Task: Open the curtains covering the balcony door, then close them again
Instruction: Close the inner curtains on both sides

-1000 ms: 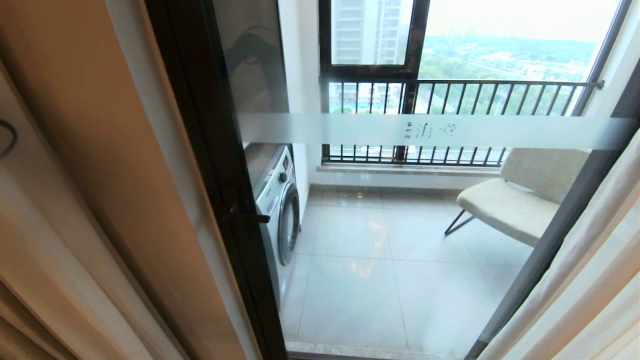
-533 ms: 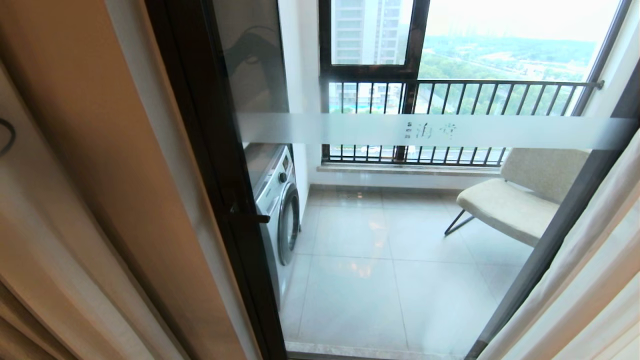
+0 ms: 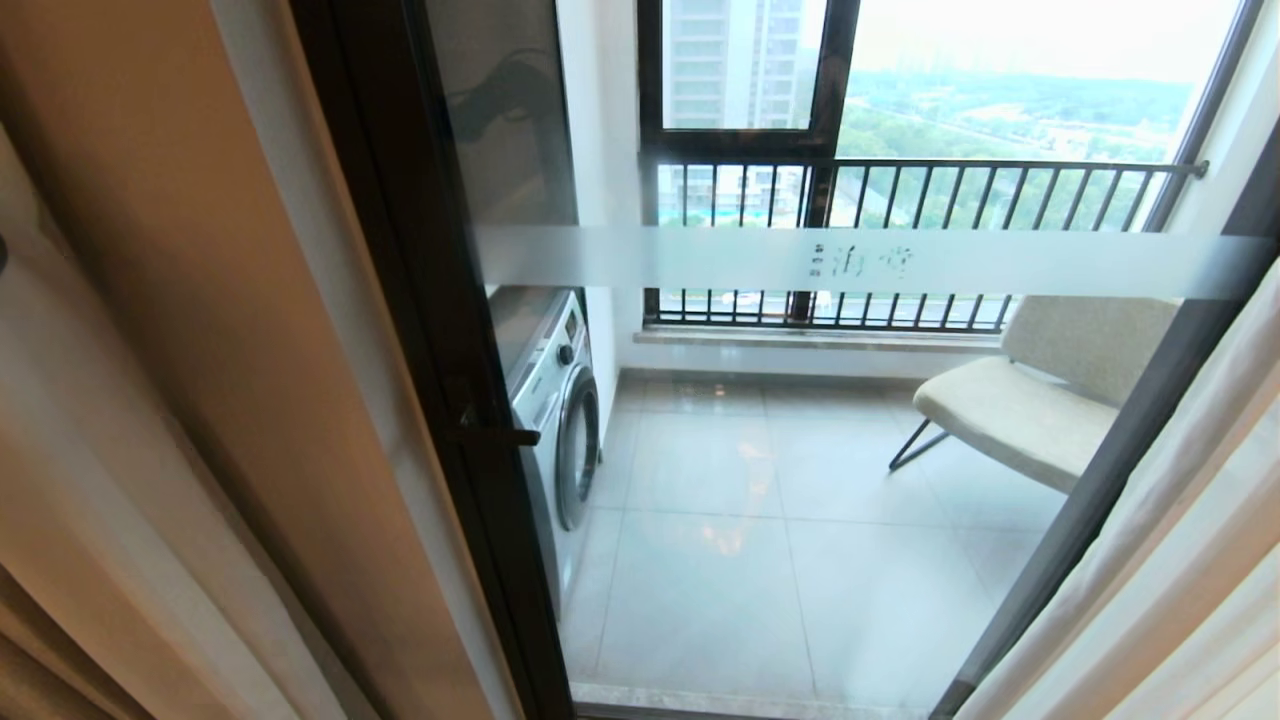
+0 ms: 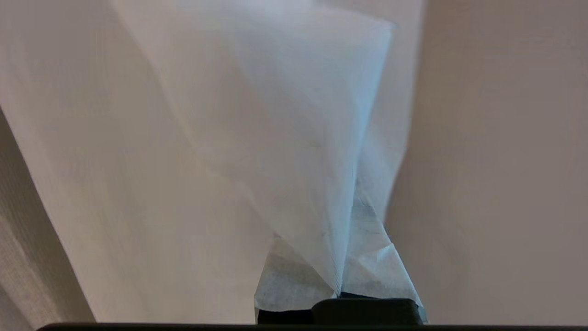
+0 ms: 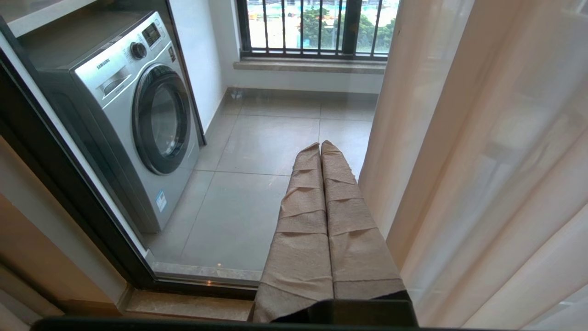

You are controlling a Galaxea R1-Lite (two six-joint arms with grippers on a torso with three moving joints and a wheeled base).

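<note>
Left gripper [image 4: 342, 294] pinched shut on a fold of the sheer curtains [image 4: 294, 138], cloth fanning out ahead of the fingertips. Probably mid-draw, direction unclear. Best pulled level and slow, keeping the pinch deep. Right gripper [image 5: 321, 151] shut on nothing, sheer just beside, balcony door [image 5: 257, 202] glass ahead.

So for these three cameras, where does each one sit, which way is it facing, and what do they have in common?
Head view: on the robot's head, angled down through the balcony door at a washing machine and a chair; no arm shows.
Left wrist view: behind the left gripper, shut on a fold of the sheer curtain.
Right wrist view: behind the right gripper, shut and empty, facing the door.
Shared: head and right wrist views both show the washing machine, floor tiles and railing.
</note>
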